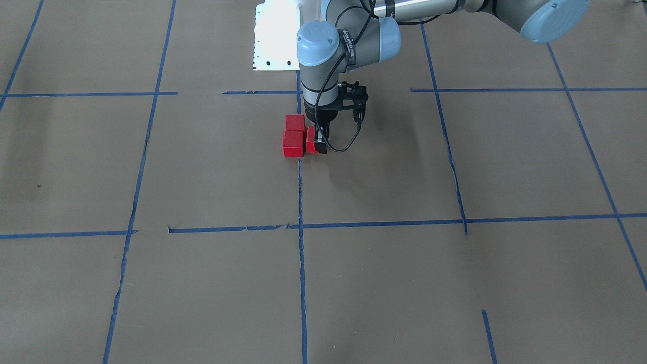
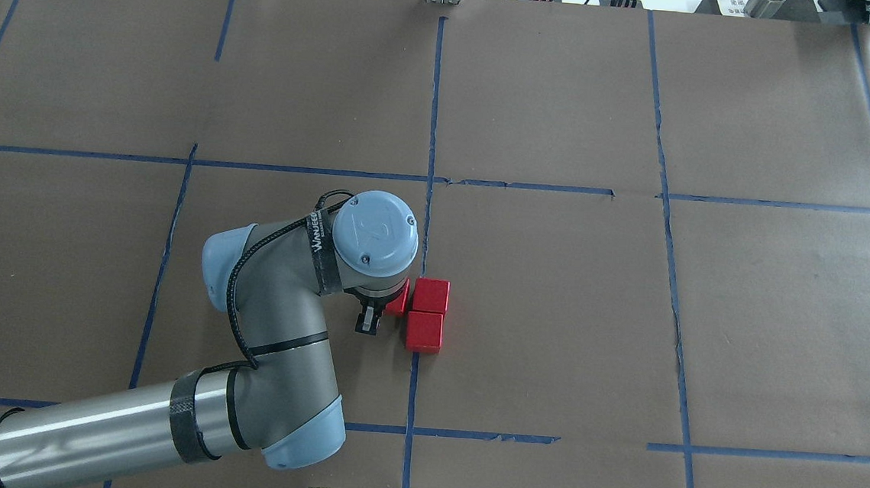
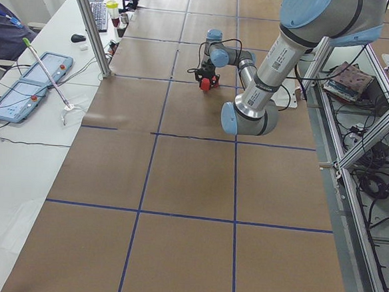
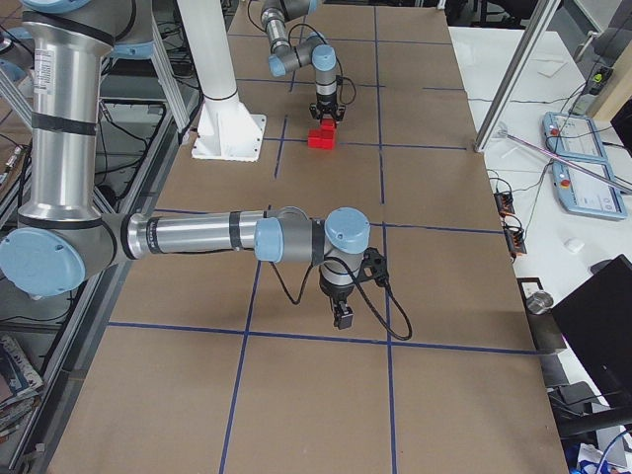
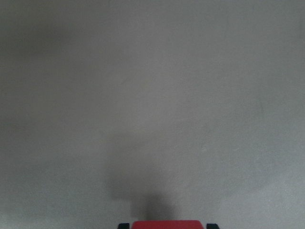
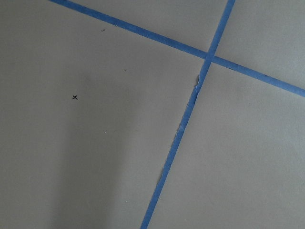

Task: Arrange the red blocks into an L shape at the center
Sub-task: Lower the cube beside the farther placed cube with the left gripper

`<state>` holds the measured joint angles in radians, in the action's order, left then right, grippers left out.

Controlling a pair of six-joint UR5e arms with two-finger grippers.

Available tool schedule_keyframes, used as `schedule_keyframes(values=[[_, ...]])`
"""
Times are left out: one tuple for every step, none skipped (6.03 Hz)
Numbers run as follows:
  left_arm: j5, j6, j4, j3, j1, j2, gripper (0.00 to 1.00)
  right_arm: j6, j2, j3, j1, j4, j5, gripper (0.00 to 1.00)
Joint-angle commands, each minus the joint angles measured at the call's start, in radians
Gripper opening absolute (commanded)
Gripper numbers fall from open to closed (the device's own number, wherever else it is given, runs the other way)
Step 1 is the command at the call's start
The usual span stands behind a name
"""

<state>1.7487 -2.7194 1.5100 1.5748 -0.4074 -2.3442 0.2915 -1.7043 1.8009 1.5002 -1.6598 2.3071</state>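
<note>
Red blocks: two sit touching in a column just beside the jaws; a third block is clamped in the left gripper, against one of them. I judge it best to seat it flat and flush, then release and lift straight up. Right gripper: jaws cannot be told; white lettering on the wrist strap is unreadable.

Three red blocks, L-shaped cluster

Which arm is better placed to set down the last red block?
Left. The left gripper holds the third red block beside the other two red blocks; the right gripper hangs far from them.
</note>
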Motion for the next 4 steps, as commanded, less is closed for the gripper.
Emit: schedule_keyframes(values=[[0.0, -0.048, 0.001, -0.005, -0.001, -0.001, 0.26, 0.0, 0.0, 0.0, 0.0, 0.002, 0.0, 0.99], [0.0, -0.055, 0.001, -0.012, -0.001, -0.001, 0.26, 0.0, 0.0, 0.0, 0.0, 0.002, 0.0, 0.99], [0.0, -0.056, 0.006, -0.024, -0.001, -0.004, 0.28, 0.002, 0.0, 0.0, 0.0, 0.002, 0.0, 0.99], [0.0, -0.057, 0.013, -0.03, -0.001, -0.006, 0.31, 0.002, -0.002, 0.0, 0.0, 0.002, 0.0, 0.99]])
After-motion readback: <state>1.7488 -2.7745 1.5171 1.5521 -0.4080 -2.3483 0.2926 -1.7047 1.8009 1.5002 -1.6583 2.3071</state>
